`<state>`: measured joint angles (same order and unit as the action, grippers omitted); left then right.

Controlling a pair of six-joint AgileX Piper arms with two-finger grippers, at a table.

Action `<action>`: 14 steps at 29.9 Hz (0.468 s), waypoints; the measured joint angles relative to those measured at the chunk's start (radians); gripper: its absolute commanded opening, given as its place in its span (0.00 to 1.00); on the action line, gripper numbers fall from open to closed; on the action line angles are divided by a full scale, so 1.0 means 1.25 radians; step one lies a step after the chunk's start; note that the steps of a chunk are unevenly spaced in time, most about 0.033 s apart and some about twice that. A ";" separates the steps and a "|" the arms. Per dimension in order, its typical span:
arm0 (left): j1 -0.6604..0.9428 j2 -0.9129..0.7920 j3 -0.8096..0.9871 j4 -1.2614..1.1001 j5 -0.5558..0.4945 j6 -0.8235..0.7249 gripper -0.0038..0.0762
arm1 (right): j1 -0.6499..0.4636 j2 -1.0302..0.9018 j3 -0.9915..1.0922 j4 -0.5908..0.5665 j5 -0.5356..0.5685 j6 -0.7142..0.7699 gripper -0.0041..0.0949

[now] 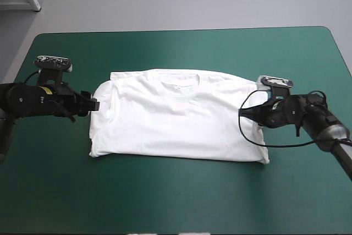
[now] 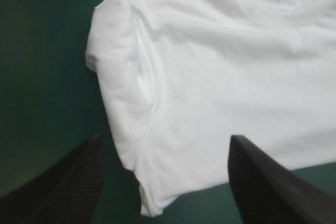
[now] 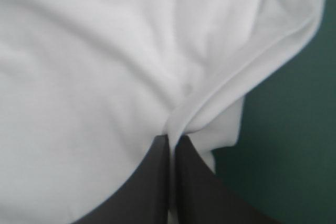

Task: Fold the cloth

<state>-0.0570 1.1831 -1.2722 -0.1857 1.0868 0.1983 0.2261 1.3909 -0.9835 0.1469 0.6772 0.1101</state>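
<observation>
So the right gripper (image 3: 172, 140) pinches the T-shirt (image 1: 176, 119) edge, left gripper (image 2: 164, 140) fingers spread at the other side, so the right probably folds its side in while the left stays open.

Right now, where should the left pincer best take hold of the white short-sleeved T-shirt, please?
Probably the stacked edge at the left sleeve of the white short-sleeved T-shirt, coming in low from the teal-green table's left side. It lies flat, its layers meet there, and the open left pincer faces that edge; the right pincer grips the opposite side.
</observation>
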 measured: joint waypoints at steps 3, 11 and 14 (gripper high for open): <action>0.000 0.000 0.000 -0.017 0.000 0.008 0.66 | 0.060 0.018 -0.011 0.008 -0.024 -0.012 0.02; 0.000 0.000 0.000 -0.018 0.004 0.011 0.66 | 0.163 0.124 -0.044 0.015 -0.027 -0.048 0.04; 0.000 0.000 0.000 -0.018 0.012 0.011 0.66 | 0.174 0.161 -0.061 0.019 -0.015 -0.058 0.18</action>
<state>-0.0570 1.1831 -1.2722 -0.2087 1.1015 0.2117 0.4441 1.5923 -1.0593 0.1701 0.6582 0.0379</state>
